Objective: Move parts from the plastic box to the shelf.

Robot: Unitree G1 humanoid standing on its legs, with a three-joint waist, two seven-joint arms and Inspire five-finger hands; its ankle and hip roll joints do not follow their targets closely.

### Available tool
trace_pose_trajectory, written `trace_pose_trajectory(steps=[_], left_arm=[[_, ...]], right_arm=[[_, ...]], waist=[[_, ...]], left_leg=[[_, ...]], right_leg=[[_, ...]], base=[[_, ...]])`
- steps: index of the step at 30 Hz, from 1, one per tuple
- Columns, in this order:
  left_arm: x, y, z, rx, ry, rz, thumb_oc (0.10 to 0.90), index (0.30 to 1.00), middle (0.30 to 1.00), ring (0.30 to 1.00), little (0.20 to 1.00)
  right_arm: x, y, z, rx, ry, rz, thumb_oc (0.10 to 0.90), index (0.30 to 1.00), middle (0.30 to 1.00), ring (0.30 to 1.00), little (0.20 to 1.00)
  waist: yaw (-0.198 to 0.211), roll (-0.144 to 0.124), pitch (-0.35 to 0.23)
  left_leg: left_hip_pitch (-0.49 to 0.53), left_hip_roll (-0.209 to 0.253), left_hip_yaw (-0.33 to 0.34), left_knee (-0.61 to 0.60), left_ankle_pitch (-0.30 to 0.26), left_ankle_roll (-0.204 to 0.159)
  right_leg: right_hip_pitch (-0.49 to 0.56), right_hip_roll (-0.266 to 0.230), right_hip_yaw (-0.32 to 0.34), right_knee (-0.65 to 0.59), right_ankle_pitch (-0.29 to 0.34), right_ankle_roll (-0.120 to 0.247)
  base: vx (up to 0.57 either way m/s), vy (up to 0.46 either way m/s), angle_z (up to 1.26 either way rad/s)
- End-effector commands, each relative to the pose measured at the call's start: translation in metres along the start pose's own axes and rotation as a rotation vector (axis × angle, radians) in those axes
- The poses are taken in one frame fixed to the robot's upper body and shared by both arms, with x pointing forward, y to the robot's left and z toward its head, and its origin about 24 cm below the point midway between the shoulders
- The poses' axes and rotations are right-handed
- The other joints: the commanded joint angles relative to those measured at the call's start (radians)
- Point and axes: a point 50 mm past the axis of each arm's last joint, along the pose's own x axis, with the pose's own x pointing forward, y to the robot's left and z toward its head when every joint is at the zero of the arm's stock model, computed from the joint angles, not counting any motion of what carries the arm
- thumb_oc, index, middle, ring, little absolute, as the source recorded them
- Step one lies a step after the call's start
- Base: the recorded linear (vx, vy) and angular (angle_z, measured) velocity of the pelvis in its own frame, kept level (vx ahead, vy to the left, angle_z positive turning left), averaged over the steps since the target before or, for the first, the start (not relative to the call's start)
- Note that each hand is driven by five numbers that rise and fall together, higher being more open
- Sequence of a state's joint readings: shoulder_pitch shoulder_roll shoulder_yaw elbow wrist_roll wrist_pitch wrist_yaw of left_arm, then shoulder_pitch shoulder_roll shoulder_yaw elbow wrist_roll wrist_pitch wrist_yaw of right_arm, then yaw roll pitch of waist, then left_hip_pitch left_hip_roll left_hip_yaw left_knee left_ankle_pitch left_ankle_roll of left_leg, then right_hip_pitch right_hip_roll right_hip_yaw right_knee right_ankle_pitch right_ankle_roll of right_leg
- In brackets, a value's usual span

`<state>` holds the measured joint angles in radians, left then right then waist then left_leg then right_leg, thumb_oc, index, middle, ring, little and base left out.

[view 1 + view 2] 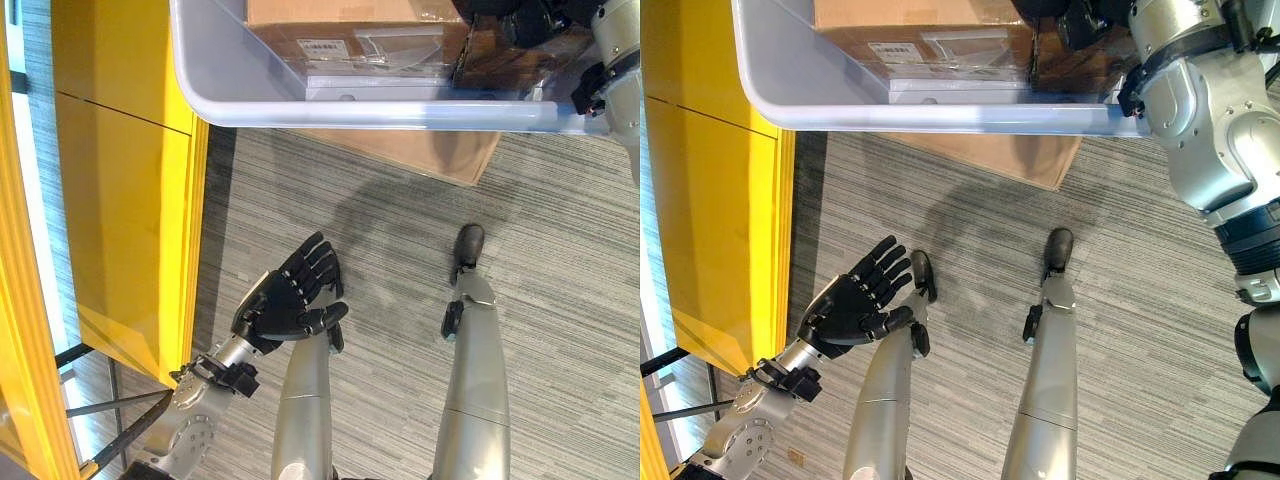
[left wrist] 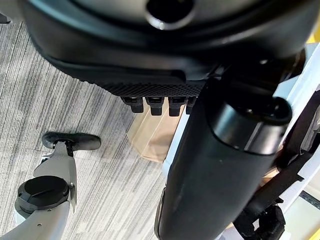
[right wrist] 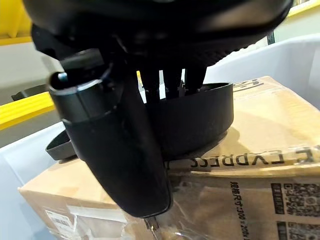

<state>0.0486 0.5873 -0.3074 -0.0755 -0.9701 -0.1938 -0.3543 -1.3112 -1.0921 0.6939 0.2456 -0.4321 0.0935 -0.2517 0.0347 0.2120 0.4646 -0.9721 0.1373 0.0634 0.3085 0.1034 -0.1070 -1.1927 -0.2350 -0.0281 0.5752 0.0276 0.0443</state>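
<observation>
Right wrist view: 2 black parts (image 3: 200, 117), 1 cardboard box (image 3: 260, 150).

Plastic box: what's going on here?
The right hand is inside the plastic box, fingers curled round a black round part that sits on a cardboard carton. The left hand hangs open and empty over the floor, beside the yellow shelf. A black part is on the shelf already.

- grey striped carpet floor (image 1: 560, 260);
- flat cardboard sheet (image 1: 420, 152) lying on the floor;
- yellow panel (image 1: 120, 190) standing just beside the floor's edge
</observation>
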Motion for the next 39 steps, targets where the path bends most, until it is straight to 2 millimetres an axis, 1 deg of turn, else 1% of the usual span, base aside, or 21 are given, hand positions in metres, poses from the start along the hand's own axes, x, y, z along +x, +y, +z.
trace_pose_trajectory(steps=[1,2,7,15,16,17,20,22,23,27,28,29,30,31,35,36,39], left_arm=[[0.003,-0.009,0.026,0.084,-0.109,-0.079,0.900,1.000,1.000,1.000,1.000],[0.004,-0.011,0.025,0.085,-0.113,-0.083,0.900,1.000,1.000,1.000,1.000],[0.003,-0.011,0.024,0.073,-0.122,-0.083,0.900,1.000,1.000,1.000,1.000],[0.000,-0.011,0.023,0.063,-0.122,-0.084,0.900,1.000,1.000,1.000,1.000],[-0.002,-0.010,0.023,0.060,-0.124,-0.076,0.900,1.000,1.000,1.000,1.000],[-0.003,-0.010,0.023,0.059,-0.124,-0.075,0.900,1.000,1.000,1.000,1.000],[-0.005,-0.010,0.023,0.056,-0.126,-0.070,0.900,1.000,1.000,1.000,1.000],[-0.006,-0.010,0.023,0.058,-0.124,-0.067,0.900,1.000,1.000,1.000,1.000],[-0.009,-0.009,0.023,0.057,-0.128,-0.055,0.900,1.000,1.000,1.000,1.000],[-0.012,-0.008,0.022,0.049,-0.131,-0.044,0.900,1.000,1.000,1.000,1.000],[-0.011,-0.008,0.025,0.053,-0.142,-0.045,0.900,1.000,1.000,1.000,1.000],[-0.013,-0.008,0.021,0.044,-0.130,-0.039,0.900,1.000,1.000,1.000,1.000],[-0.013,-0.008,0.022,0.040,-0.135,-0.035,0.900,1.000,1.000,1.000,1.000],[-0.012,-0.008,0.023,0.036,-0.141,-0.033,0.900,1.000,1.000,1.000,1.000],[-0.015,-0.008,0.021,0.026,-0.127,-0.031,0.900,1.000,1.000,1.000,1.000],[-0.015,-0.008,0.020,0.025,-0.126,-0.030,0.900,1.000,1.000,1.000,1.000],[-0.015,-0.008,0.020,0.028,-0.118,-0.026,0.900,1.000,1.000,1.000,1.000]], right_arm=[[-0.013,0.025,-0.032,-0.118,0.134,0.107,0.400,0.300,0.300,0.300,0.300],[-0.013,0.023,-0.033,-0.143,0.130,0.059,0.400,0.300,0.300,0.300,0.300],[-0.017,0.023,-0.030,-0.171,0.100,0.022,0.400,0.300,0.300,0.300,0.300],[-0.032,0.028,-0.024,-0.121,0.055,-0.056,0.400,0.300,0.300,0.300,0.300],[-0.035,0.026,-0.018,-0.082,0.024,-0.101,0.400,0.300,0.300,0.300,0.300],[-0.036,0.026,-0.017,-0.075,0.021,-0.110,0.400,0.300,0.300,0.300,0.300],[-0.041,0.018,-0.003,-0.018,-0.048,-0.192,0.400,0.300,0.300,0.300,0.300],[-0.044,0.017,0.000,0.005,-0.059,-0.217,0.400,0.300,0.300,0.300,0.300],[-0.051,0.015,0.007,0.048,-0.087,-0.264,0.400,0.300,0.300,0.300,0.300],[-0.064,0.013,0.017,0.126,-0.122,-0.336,0.400,0.300,0.300,0.300,0.300],[-0.065,0.009,0.019,0.138,-0.128,-0.358,0.400,0.300,0.300,0.300,0.300],[-0.069,0.013,0.021,0.150,-0.129,-0.350,0.400,0.300,0.300,0.300,0.300],[-0.072,0.011,0.023,0.170,-0.135,-0.363,0.400,0.300,0.300,0.300,0.300],[-0.075,0.009,0.026,0.185,-0.143,-0.376,0.400,0.300,0.300,0.300,0.300],[-0.082,0.009,0.028,0.222,-0.141,-0.388,0.400,0.300,0.300,0.300,0.300],[-0.083,0.009,0.028,0.224,-0.144,-0.389,0.400,0.300,0.300,0.300,0.300],[-0.084,0.008,0.029,0.231,-0.148,-0.385,0.400,0.300,0.300,0.300,0.300]], waist=[[0.037,0.000,0.055],[0.036,0.002,0.055],[0.029,0.005,0.055],[0.010,0.003,0.055],[0.002,0.000,0.055],[0.001,-0.001,0.055],[-0.013,-0.004,0.055],[-0.017,-0.006,0.055],[-0.028,-0.011,0.055],[-0.043,-0.019,0.055],[-0.045,-0.022,0.055],[-0.048,-0.023,0.055],[-0.053,-0.024,0.055],[-0.057,-0.027,0.055],[-0.062,-0.036,0.055],[-0.063,-0.037,0.055],[-0.065,-0.048,0.055]], left_leg=[[-0.044,-0.024,-0.017,0.104,-0.142,0.044],[-0.036,-0.025,-0.014,0.098,-0.142,0.043],[-0.017,-0.025,-0.006,0.090,-0.142,0.043],[0.037,-0.023,0.009,0.069,-0.141,0.044],[0.060,-0.022,0.014,0.059,-0.140,0.043],[0.065,-0.022,0.015,0.056,-0.140,0.043],[0.116,-0.019,0.026,0.031,-0.136,0.041],[0.133,-0.018,0.029,0.023,-0.134,0.040],[0.171,-0.015,0.036,0.003,-0.131,0.038],[0.254,-0.009,0.045,-0.026,-0.132,0.036],[0.251,-0.007,0.054,-0.037,-0.109,0.042],[0.296,-0.008,0.048,-0.039,-0.134,0.036],[0.329,-0.008,0.051,-0.048,-0.135,0.037],[0.351,-0.005,0.062,-0.061,-0.119,0.043],[0.456,-0.004,0.067,-0.080,-0.133,0.044],[0.467,-0.004,0.067,-0.083,-0.134,0.044],[0.537,-0.003,0.070,-0.101,-0.142,0.045]], right_leg=[[0.084,0.070,-0.036,0.002,-0.190,-0.038],[0.091,0.073,-0.034,-0.009,-0.188,-0.038],[0.105,0.075,-0.030,-0.020,-0.186,-0.038],[0.149,0.078,-0.022,-0.041,-0.180,-0.040],[0.169,0.081,-0.021,-0.052,-0.177,-0.041],[0.174,0.081,-0.021,-0.054,-0.177,-0.041],[0.214,0.084,-0.018,-0.071,-0.174,-0.043],[0.227,0.084,-0.017,-0.076,-0.174,-0.043],[0.256,0.086,-0.018,-0.089,-0.171,-0.045],[0.319,0.080,-0.019,-0.107,-0.167,-0.042],[0.312,0.078,-0.026,-0.122,-0.138,-0.048],[0.353,0.076,-0.021,-0.117,-0.165,-0.040],[0.378,0.072,-0.022,-0.124,-0.163,-0.039],[0.395,0.066,-0.030,-0.139,-0.138,-0.043],[0.494,0.051,-0.041,-0.167,-0.134,-0.033],[0.505,0.051,-0.043,-0.171,-0.133,-0.032],[0.580,0.043,-0.051,-0.203,-0.128,-0.023]], base=[[0.00,0.000,0.00],[0.00,0.000,0.00],[0.00,0.000,0.00],[0.00,0.004,0.00],[0.00,0.000,0.00],[0.00,0.040,-0.03],[0.01,0.044,-0.04],[0.01,0.041,-0.07],[0.00,0.049,-0.08],[0.00,0.054,-0.09],[0.02,0.060,-0.07],[0.03,0.069,-0.04],[0.04,0.085,-0.03],[-0.01,0.085,-0.04],[0.02,0.044,-0.07],[0.02,0.021,-0.04],[0.03,0.013,-0.02]])
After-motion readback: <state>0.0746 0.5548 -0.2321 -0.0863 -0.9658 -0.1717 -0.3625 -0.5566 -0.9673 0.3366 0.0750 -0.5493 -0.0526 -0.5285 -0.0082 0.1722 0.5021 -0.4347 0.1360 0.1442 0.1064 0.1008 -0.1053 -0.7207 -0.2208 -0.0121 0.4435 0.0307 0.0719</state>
